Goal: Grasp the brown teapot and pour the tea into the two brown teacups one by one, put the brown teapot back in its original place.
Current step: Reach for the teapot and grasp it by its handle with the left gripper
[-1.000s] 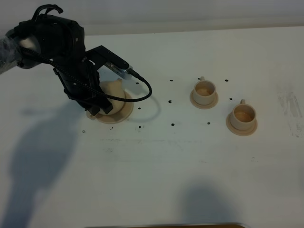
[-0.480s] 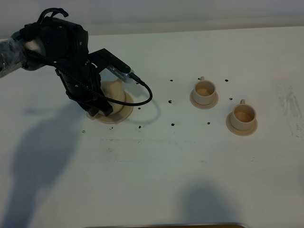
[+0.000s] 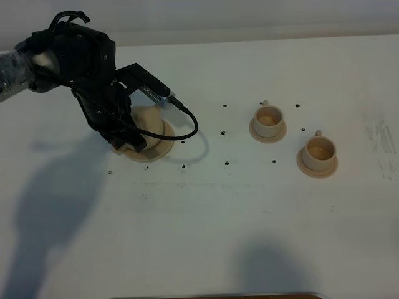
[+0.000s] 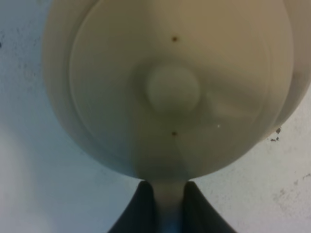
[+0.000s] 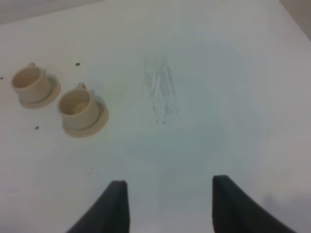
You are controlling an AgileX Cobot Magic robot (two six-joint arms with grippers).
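Note:
The brown teapot sits over its wide saucer at the left, mostly hidden by my left arm. In the left wrist view its knobbed lid fills the picture. My left gripper is shut on the teapot's loop handle, with a dark finger on each side of it. I cannot tell whether the teapot rests on the saucer or hangs just above it. The two brown teacups stand on their small saucers at the right, and also show in the right wrist view. My right gripper is open and empty above bare table.
Small dark specks dot the white table between the teapot and the cups. A scuffed patch marks the far right. A cable loops from the left arm beside the saucer. A dark edge runs along the table's front.
My left arm has shifted slightly left and lower over the saucer, covering more of the teapot. The cups have not moved.

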